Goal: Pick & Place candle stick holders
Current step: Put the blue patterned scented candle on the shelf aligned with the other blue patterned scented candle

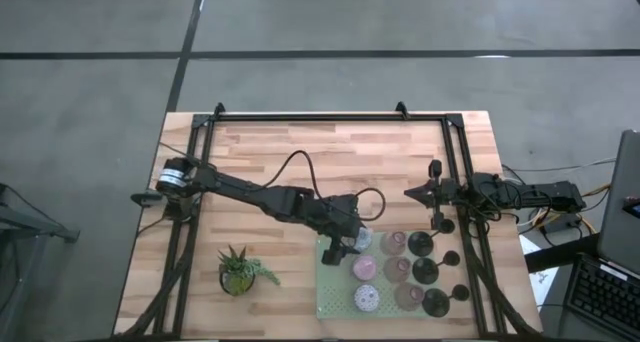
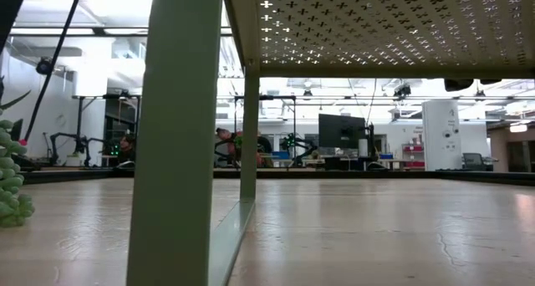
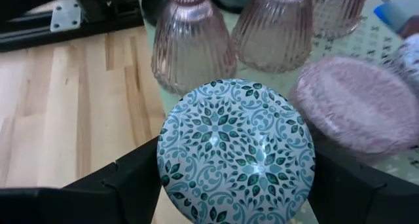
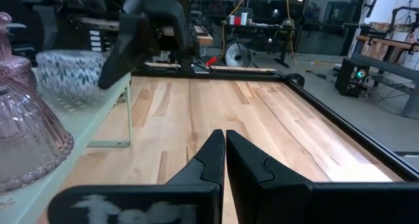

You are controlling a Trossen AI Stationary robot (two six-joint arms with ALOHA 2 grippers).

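Note:
My left gripper (image 1: 352, 240) is at the far left corner of the pale green perforated tray (image 1: 335, 300), shut on a short round blue-patterned candle stick holder (image 3: 236, 152). On the tray stand other holders: pink bell-shaped ones (image 1: 393, 244), lilac round ones (image 1: 365, 270) and black round-based ones (image 1: 424, 272). My right gripper (image 1: 412, 193) waits shut at the table's right side, holding nothing. My left gripper pinches the blue-patterned holder by its round side wall (image 3: 165, 168), one finger (image 3: 127, 181) on each opposite side. The fingers slant down from the table's left. The holder is upright, top up; in the right wrist view its base (image 4: 78, 99) looks set on the tray.
A small green potted plant (image 1: 240, 270) stands left of the tray near the front edge. A black frame (image 1: 330, 116) runs around the table. The tray stands on legs (image 2: 171, 152). Bare wood lies at the table's middle and far side.

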